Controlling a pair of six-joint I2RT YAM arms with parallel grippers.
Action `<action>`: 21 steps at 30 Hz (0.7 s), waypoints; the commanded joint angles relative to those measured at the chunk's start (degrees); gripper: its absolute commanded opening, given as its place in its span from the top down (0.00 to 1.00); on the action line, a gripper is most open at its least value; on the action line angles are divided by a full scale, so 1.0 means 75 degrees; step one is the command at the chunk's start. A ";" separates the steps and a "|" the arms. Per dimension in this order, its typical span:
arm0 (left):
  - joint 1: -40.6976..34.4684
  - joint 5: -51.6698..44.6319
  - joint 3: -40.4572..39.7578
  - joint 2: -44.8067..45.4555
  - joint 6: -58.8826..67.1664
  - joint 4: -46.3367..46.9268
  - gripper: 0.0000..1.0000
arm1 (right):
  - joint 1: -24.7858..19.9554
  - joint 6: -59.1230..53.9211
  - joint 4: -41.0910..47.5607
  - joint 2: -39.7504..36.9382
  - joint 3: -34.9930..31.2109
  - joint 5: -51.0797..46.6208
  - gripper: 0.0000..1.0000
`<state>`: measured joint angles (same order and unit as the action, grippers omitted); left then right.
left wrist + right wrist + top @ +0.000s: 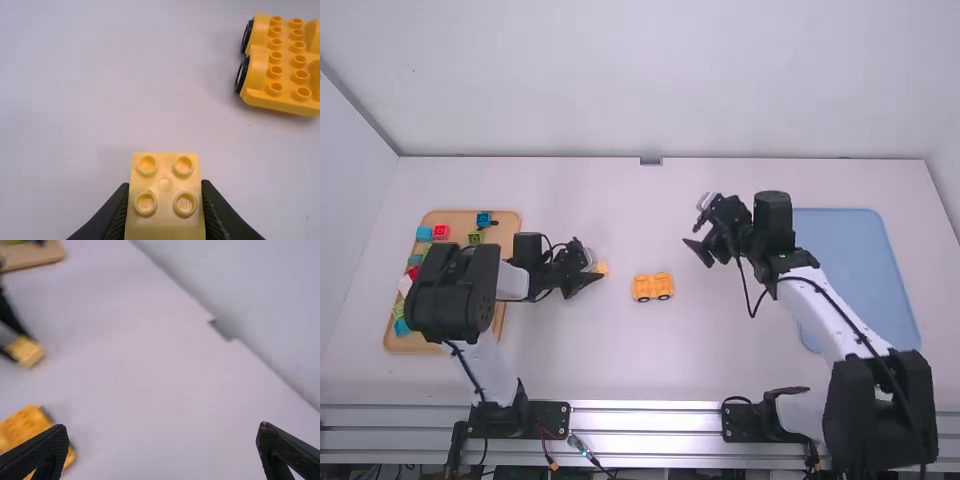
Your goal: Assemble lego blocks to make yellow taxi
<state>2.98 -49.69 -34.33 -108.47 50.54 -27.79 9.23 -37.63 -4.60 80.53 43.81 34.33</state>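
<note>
The yellow block (165,227) and wheeled base (287,62) look like smooth plastic with a soft sheen. On the left, the tan tray (402,344) looks wooden; the blue tray (850,250) on the right, smooth plastic. The near rail (645,420) is shiny metal, the table (620,350) smooth and matt.

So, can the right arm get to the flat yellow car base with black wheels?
Probably yes: its open black claw is empty and fairly close, and nothing stands between it and the car base.
</note>
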 commanded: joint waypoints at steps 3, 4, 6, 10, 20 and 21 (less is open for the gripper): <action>0.0000 -0.0560 0.0114 0.0283 -0.0020 0.0096 0.89 | -0.0361 -0.1574 -0.0425 0.1110 -0.0527 0.2786 0.01; -0.0006 -0.0758 0.0114 0.0315 -0.0017 0.0102 0.91 | -0.0452 -0.1670 -0.0580 0.1524 -0.0527 0.3086 0.01; -0.0038 -0.0886 0.0114 0.0353 -0.0023 0.0099 0.98 | -0.0516 -0.1743 -0.0799 0.1958 -0.0519 0.3290 0.01; -0.0233 -0.0912 0.0114 0.0490 -0.0020 0.0122 0.98 | -0.0504 -0.2664 -0.0985 0.3424 -0.0230 0.4252 0.01; -0.1142 -0.0597 -0.0073 0.0542 -0.0023 0.0181 0.98 | 0.0119 -0.3649 -0.0938 0.5237 0.0557 0.4835 0.01; -0.1207 -0.0629 -0.0122 0.0542 -0.0026 0.0227 0.98 | 0.0204 -0.3646 -0.0941 0.5304 0.0603 0.4794 0.01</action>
<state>-5.21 -53.84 -34.35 -105.89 50.54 -26.55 9.67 -63.02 -11.70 118.91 46.87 67.99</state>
